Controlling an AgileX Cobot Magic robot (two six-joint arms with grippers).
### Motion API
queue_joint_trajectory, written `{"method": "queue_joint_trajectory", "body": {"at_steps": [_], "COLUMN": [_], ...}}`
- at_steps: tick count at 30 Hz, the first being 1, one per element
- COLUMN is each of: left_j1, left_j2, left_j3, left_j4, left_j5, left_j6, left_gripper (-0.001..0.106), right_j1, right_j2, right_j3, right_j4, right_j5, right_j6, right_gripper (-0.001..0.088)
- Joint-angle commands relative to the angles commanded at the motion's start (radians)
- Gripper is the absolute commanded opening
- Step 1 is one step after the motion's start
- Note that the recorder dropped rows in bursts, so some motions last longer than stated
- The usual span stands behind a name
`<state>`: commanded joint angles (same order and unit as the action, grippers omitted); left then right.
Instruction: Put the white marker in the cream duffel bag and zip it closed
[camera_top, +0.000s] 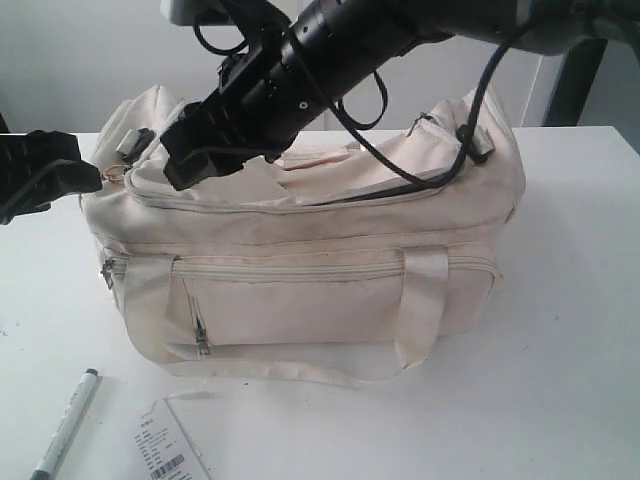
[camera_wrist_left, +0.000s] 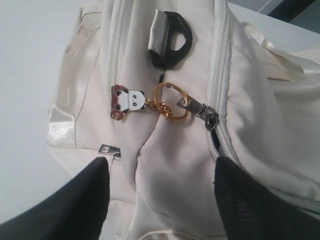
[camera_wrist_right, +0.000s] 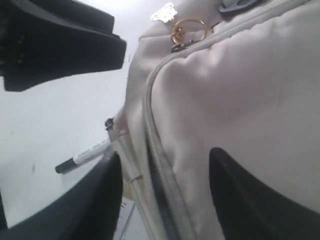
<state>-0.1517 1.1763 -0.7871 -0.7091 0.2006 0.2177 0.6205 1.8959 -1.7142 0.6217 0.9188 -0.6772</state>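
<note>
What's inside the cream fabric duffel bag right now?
Only a narrow dark slit shows along the top zipper; the cream fabric duffel bag hides its own interior. The slim white marker with a dark cap lies outside, on the white table.

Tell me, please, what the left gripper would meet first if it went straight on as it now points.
Most likely the end of the cream duffel bag, close by the gold ring on its zipper pull; the left gripper points there, though depth is unclear.
</note>
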Motion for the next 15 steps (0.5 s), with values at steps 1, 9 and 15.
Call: {"method": "queue_joint_trajectory", "body": {"at_steps": [1, 9, 15], "left_j1": [0.0, 0.0, 0.0], "left_j2": [0.0, 0.0, 0.0], "left_j3": [0.0, 0.0, 0.0], "left_j4": [0.0, -0.008, -0.008], "left_j5": [0.0, -0.007, -0.012], "left_j6": [0.0, 0.0, 0.006], "left_gripper": [0.064, 0.064, 0.064], "right_j1": [0.0, 0.0, 0.0], "right_j2": [0.005, 0.052, 0.07], "right_j3": [-0.002, -0.008, -0.008], "right_j4": [-0.019, -0.039, -0.062], "right_j5": [-0.003, -0.052, -0.082], "right_j6": [0.0, -0.027, -0.066], "right_gripper": [0.0503, 0.0492, 0.0413]}}
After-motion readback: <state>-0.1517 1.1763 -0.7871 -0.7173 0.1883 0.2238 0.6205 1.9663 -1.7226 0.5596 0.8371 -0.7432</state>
